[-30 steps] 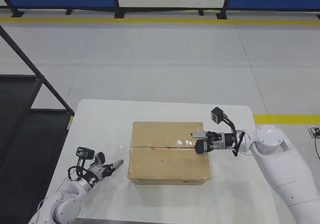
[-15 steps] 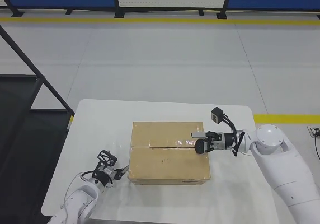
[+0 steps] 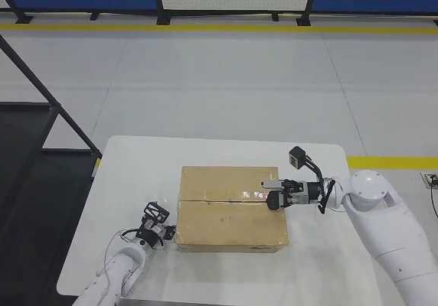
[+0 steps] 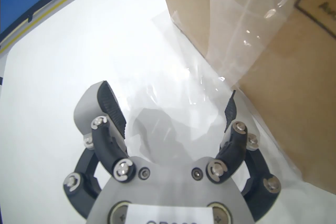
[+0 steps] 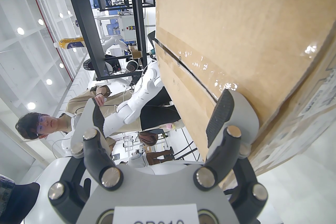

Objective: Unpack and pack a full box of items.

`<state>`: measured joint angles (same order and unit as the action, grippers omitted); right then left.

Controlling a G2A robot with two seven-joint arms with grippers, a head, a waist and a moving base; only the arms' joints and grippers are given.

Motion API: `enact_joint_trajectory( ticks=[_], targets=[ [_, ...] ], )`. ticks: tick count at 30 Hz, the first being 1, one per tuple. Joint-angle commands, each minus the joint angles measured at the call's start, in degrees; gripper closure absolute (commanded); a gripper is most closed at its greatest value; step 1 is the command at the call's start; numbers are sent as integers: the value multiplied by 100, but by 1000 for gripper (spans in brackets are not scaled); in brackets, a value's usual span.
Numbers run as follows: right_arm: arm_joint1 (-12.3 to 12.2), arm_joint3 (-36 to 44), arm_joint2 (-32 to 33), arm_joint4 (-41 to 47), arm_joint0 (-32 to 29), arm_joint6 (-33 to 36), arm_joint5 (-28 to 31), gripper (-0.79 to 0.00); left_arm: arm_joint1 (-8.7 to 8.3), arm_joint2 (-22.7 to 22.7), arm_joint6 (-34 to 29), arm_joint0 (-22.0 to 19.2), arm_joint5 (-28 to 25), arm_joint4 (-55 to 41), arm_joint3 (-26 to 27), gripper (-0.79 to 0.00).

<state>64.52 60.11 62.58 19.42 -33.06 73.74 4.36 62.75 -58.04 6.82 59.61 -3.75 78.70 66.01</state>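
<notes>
A closed brown cardboard box [image 3: 230,206] sits in the middle of the white table [image 3: 135,164], its top flaps sealed with clear tape along the centre seam [image 5: 189,72]. My left gripper [image 3: 167,229] is open low at the box's near left corner, with loose clear tape [image 4: 183,93] trailing from the box side [image 4: 275,72] onto the table between its fingers. My right gripper [image 3: 269,195] is open at the box's right top edge, one finger [image 5: 223,114] resting on the lid by the seam, the other in the air.
A black metal frame [image 3: 35,84] stands off the table's left side. The table has bare white surface left of the box [image 4: 65,51] and in front of it.
My left arm has swung right across the table from its front left area up to the box's near left corner. The right arm and the box have stayed still.
</notes>
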Motion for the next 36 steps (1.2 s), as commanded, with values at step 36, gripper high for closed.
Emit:
enact_joint_trajectory(
  ticks=[36],
  targets=[
    [0,0,0,0,0,0,0,-785,468,-661,1577,682,2336,-862,226,-785]
  ],
)
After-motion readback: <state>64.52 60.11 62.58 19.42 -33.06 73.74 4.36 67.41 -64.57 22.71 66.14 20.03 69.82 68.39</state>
